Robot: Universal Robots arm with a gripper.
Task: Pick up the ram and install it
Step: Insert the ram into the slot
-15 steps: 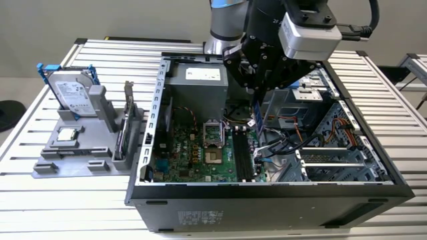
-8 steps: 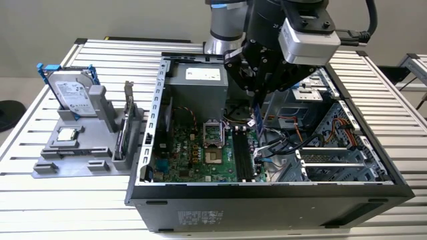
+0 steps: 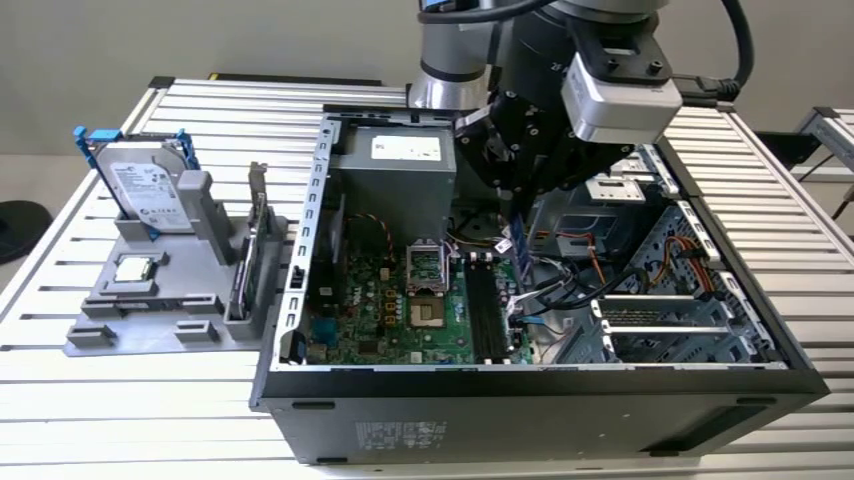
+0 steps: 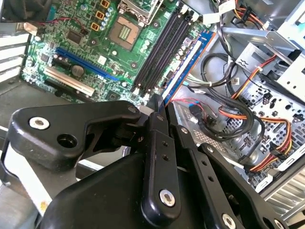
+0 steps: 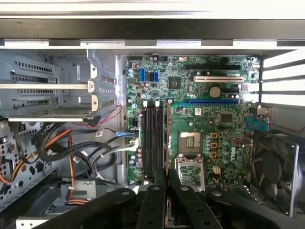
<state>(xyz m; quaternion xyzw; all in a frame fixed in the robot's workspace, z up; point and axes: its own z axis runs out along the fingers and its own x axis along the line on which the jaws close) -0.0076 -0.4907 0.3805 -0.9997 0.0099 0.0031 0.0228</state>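
Note:
My gripper (image 3: 513,205) reaches down into the open computer case (image 3: 534,385) and is shut on the ram (image 3: 519,262), a thin blue stick hanging below the fingers. In the second wrist view the ram (image 4: 188,62) runs out from the closed fingertips of the gripper (image 4: 157,106), lying alongside the black memory slots (image 4: 164,47). In the first wrist view the ram (image 5: 167,143) shows edge-on as a thin line just beside the memory slots (image 5: 152,138), with the gripper (image 5: 166,185) closed on its near end. The ram is above the slots; I cannot tell whether it touches one.
A grey fixture (image 3: 134,325) on the exterior view's left holds a hard drive with blue rails (image 3: 140,190), a processor chip (image 3: 134,268) and an expansion card (image 3: 247,260). Inside the case are the power supply (image 3: 394,170), the processor socket (image 3: 424,265), loose cables (image 3: 574,285) and a drive cage (image 3: 667,315).

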